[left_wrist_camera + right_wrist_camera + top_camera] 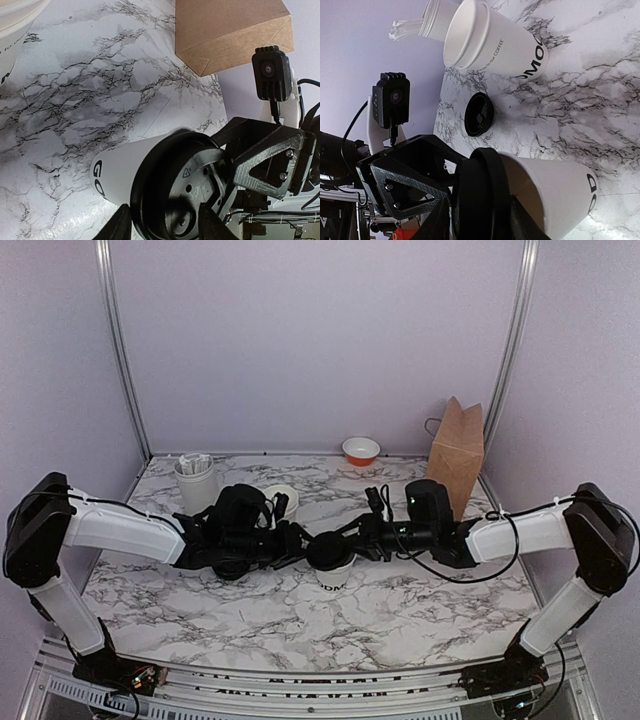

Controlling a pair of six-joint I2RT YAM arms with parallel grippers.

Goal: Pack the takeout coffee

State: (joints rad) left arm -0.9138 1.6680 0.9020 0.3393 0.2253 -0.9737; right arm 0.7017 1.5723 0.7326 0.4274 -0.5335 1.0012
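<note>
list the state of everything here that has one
cup: upright, black lid on top
spare lid: lying loose on table
cup stack: nested, upright
packet holder: upright, holding packets
bag: standing, top unclear
left gripper: part open, straddling cup's top
right gripper: straddling black lid, grip unclear

The lidded cup (pixel 125 165) shows big dark letters "GO" low on its side. The stack of cups (pixel 490 42) reads "OMO" and small words ending "our COFFEE".

Upright white paper cup (pixel 335 578), dark-lettered, black lid (pixel 328 552) atop its rim.
</note>
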